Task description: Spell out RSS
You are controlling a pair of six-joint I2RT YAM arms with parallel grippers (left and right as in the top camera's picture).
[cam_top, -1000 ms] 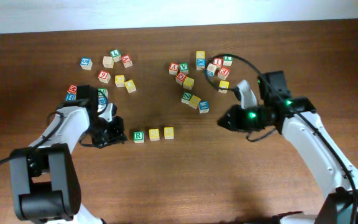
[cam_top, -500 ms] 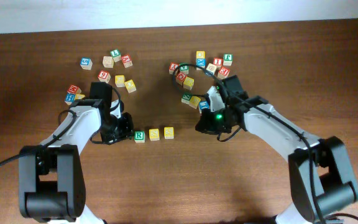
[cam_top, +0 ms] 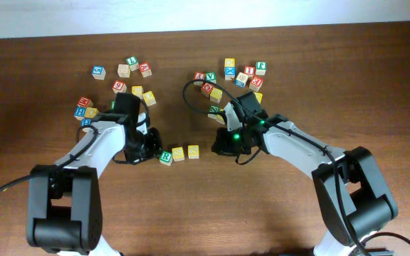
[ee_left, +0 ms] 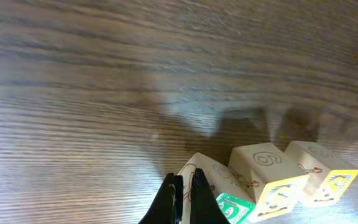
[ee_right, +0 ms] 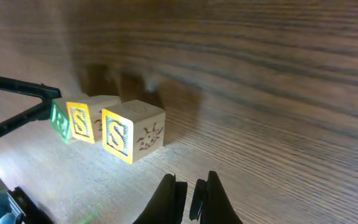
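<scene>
wooden table (cam_top: 262, 213) — r cube (cam_top: 165, 158) askew beside two yellow s cubes (cam_top: 179, 153)

Soft, even light is falling on the brown counter (cam_top: 205, 213) in the overhead view, leaving only faint, short shadows. In the left wrist view, the far wood grain is blurring into streaks, and grey shadows are trailing behind the cubes (ee_left: 267, 180). In the right wrist view, a bright glare is washing out the lower left, while the right fingers (ee_right: 166, 200) are showing as dark silhouettes.
</scene>
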